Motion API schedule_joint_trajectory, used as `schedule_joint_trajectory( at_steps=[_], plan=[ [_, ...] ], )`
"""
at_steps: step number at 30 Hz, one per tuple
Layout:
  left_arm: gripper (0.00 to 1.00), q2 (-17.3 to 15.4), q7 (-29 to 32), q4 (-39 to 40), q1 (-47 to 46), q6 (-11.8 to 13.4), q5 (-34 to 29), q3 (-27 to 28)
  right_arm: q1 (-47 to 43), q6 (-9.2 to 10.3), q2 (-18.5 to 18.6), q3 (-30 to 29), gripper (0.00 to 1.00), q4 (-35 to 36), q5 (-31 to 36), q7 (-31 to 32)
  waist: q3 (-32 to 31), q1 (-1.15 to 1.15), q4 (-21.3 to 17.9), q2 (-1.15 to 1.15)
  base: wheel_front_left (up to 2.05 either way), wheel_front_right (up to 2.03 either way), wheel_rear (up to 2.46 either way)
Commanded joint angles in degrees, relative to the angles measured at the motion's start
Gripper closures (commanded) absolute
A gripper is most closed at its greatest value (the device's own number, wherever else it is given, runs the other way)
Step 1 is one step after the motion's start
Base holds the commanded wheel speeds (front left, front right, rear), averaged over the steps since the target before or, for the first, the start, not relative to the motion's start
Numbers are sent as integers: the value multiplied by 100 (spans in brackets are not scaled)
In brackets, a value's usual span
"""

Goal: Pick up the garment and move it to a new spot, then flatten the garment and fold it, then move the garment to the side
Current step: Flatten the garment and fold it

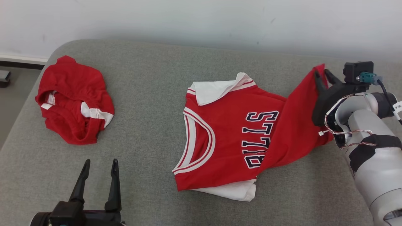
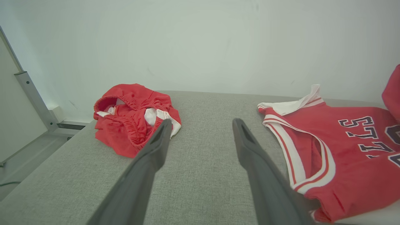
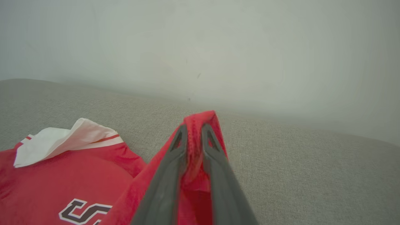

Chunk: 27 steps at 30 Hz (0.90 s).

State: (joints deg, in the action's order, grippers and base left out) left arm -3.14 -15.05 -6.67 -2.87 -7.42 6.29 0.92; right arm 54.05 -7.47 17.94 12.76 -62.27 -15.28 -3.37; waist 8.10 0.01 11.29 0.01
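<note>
1. Right gripper [image 1: 322,74] has its two dark fingers pressed close on a fold of red cloth, which it holds raised over the right end of the grey cushion [image 1: 150,78].
2. That cushion is the largest thing in sight. It runs the full width of the head view against a pale wall, and everything else lies on it or hangs over it.
3. Next in size is the jersey [image 1: 226,141], red with white trim and dark lettering, right of the cushion's middle.
   - Its neck opening points toward the cushion's left end, and its lower part is drawn up toward the right end.
   - White lining is turned out at the cushion's far side and again at its near side.
   - It looks light, thin and limp, and probably slick, so it should sag from a single pinch and slide easily.
   - The banded neck, the armholes and the stitched hem look like the firmest places to grip.
   - Flattening it likely calls for two corners held at once.
4. Crumpled red shorts [image 1: 75,100] with an elastic waist sit near the cushion's left end, well apart from the jersey.
5. The left gripper [image 1: 101,161] is spread wide and empty over the cushion's near edge, between the shorts and the jersey.
6. Smallest is the hem corner [image 3: 200,117], which pokes out past the right fingertips. The hold there looks shallow and could slip.
</note>
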Motion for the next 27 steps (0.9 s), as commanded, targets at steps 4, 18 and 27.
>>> schedule_joint_trajectory(
  at_steps=[4,18,27],
  plan=[
    [0,4,-18,-7,-29,-3,-48,149,171,-6,-33,86,0,-239,-178,-417,-90,-1,-196,-1,0,0,0],
    [0,-41,-19,182,434,4,-131,541,-1214,-6,511,797,0,1127,-1262,-1105,-459,-1,-797,-1,0,0,0],
    [0,-17,-19,345,518,12,-160,577,-2713,-6,577,771,0,2335,-1521,-962,-389,-1,-968,-1,0,0,0]
  ],
)
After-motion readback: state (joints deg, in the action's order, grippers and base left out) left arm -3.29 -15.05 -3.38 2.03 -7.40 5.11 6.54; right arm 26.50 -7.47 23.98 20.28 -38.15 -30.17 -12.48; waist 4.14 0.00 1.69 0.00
